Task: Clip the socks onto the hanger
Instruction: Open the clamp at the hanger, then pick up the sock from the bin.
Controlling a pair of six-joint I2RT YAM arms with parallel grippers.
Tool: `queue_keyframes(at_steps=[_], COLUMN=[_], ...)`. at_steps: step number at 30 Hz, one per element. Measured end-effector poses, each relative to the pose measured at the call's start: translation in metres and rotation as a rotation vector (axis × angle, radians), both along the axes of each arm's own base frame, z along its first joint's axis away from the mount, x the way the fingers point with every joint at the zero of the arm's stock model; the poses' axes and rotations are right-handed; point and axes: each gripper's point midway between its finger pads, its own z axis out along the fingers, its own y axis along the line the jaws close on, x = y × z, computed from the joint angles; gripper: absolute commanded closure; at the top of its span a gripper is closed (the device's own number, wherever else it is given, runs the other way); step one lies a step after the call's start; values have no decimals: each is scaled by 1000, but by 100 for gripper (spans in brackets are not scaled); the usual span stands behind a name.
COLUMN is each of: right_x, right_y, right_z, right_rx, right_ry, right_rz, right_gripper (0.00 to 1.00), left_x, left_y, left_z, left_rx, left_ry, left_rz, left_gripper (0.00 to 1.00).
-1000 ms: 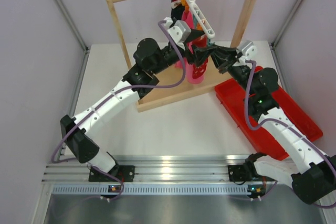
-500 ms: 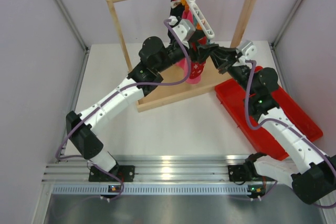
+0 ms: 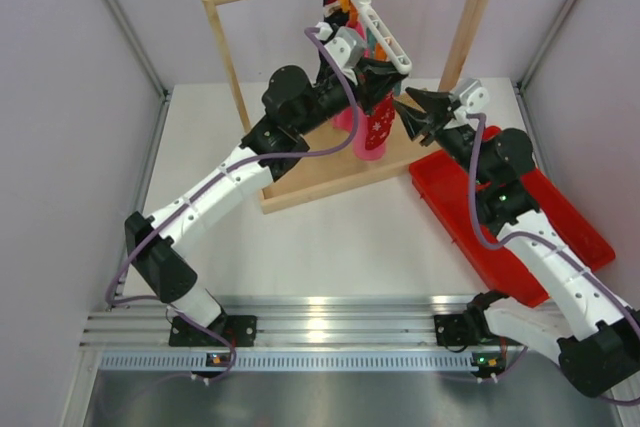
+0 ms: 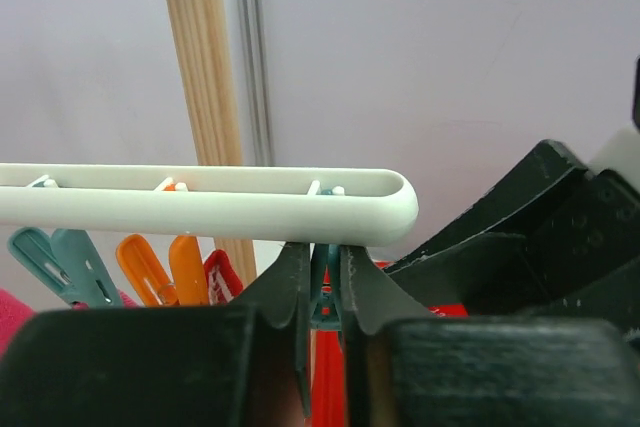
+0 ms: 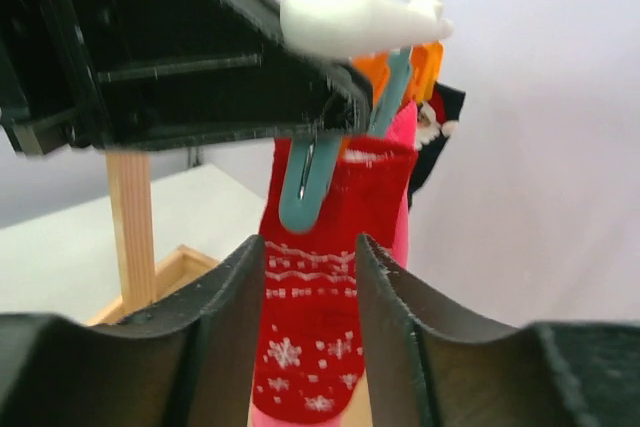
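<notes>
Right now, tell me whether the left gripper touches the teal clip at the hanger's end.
Touching. The left wrist view shows the left gripper closed on the teal clip under the hanger, both fingers pressed against its sides.

Soft, even, bright light falls from above. Only faint shadows lie under the arms on the table, and a white glare streak crosses the near metal rail. In the left wrist view the hanger is crisp, while the left pincer and teal clip are soft. In the right wrist view the right pincer is blurred and the sock fairly sharp.
</notes>
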Motion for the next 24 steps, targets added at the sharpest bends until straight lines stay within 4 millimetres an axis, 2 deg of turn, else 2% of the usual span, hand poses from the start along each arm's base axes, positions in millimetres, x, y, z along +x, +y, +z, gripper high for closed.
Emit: queue_keyframes(at_steps=[2, 5, 8, 12, 15, 17, 19, 22, 23, 24], right_x=[-1, -4, -4, -1, 3, 5, 3, -5, -7, -8], right_y=[-5, -15, -37, -76, -105, -127, -161, -213, -227, -237], right_z=[-7, -17, -28, -45, -67, -85, -112, -163, -180, -194], right_rx=[-20, -50, -77, -115, -164, -193, -220, -241, -239, -235], right_ry=[28, 74, 128, 207, 324, 403, 486, 639, 692, 739], right_rz=[-16, -41, -87, -150, -187, -212, -273, -381, -413, -433], right_gripper=[45, 36, 32, 32, 41, 44, 44, 50, 55, 56], left_x=[-2, -3, -4, -4, -5, -4, -4, -2, -2, -2], left_y=[0, 0, 1, 2, 2, 1, -1, -3, -3, -3], left_z=[5, 7, 9, 16, 18, 18, 17, 14, 13, 14], left_rx=[-12, -20, -28, -48, -56, -55, -54, -48, -46, -46], left_ry=[5, 18, 37, 62, 79, 85, 86, 92, 94, 94], left_rz=[-4, -8, -10, -10, -11, -13, -13, -11, -11, -11], left_gripper=[100, 100, 100, 100, 100, 100, 100, 100, 100, 100])
